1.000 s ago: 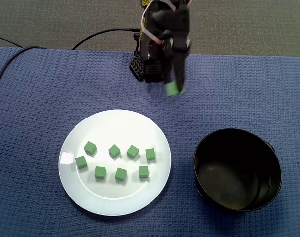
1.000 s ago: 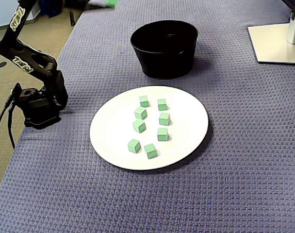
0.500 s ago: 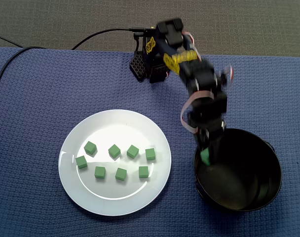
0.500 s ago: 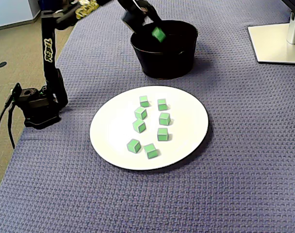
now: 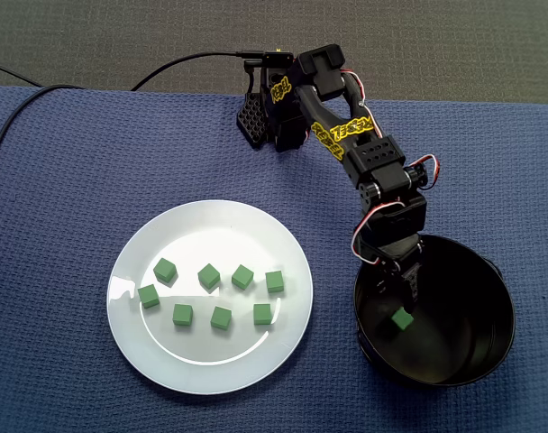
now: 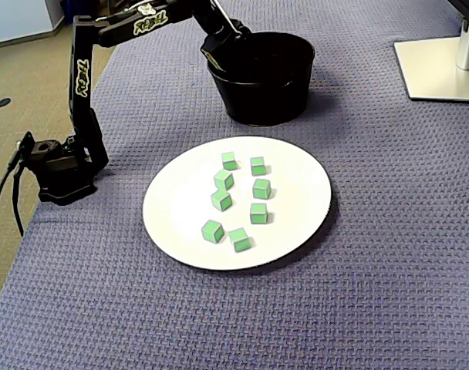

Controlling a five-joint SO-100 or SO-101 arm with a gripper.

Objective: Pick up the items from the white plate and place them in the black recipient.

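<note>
Reaching into black bowl (image 5: 490, 352) | hand (image 5: 406, 301): grip unclear | green cube (image 5: 401, 319) (one fixed view only)

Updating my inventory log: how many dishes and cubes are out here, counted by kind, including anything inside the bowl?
White plate: 1
Black bowl: 1
Green cubes: 9 (8 on plate, 1 in bowl)
Total: 11
</note>
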